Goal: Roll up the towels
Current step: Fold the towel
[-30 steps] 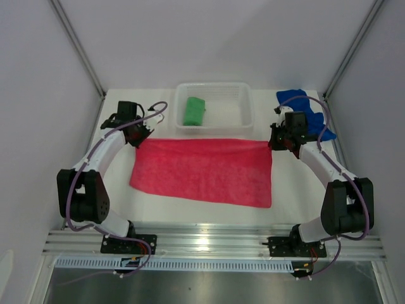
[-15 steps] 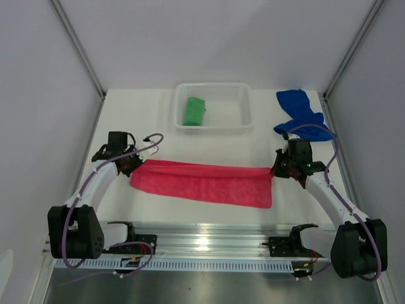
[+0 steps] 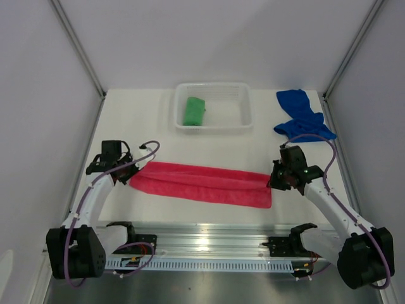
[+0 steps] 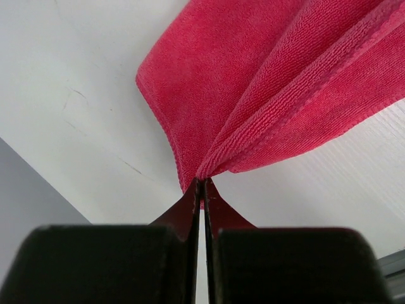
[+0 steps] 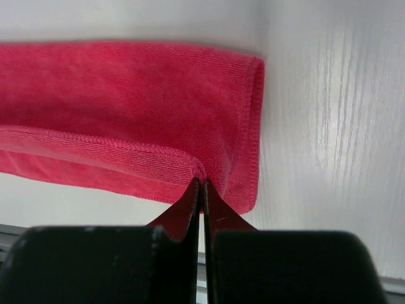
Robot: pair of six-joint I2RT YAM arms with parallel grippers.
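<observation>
left gripper [image 4: 200,183] is pinched tight on a corner of the pink-red towel [image 3: 202,183], cloth fanning out from the closed tips. right gripper [image 5: 201,183] is the same at the other end, clamped on the hemmed corner of the upper layer. towel lies as a long narrow band across the table [image 3: 145,120], between the two arms and near the front rail, doubled over lengthwise; on the right end i can see the fold curling round and the top layer sitting over the lower one. my read: this is the fold-to-a-strip step, the rolling itself not begun. next move, as i judge it, calls for setting the held edge down even with the layer beneath, letting go at both ends together so the top layer doesn't drag, then taking one end to start the roll. count: three towels. one pink-red, in hand. one green towel [image 3: 193,111], a compact bundle inside the white basket [image 3: 214,130]. one blue towel [image 3: 300,114], crumpled loose at the far right of the table. one basket. two arms, both busy.
</observation>
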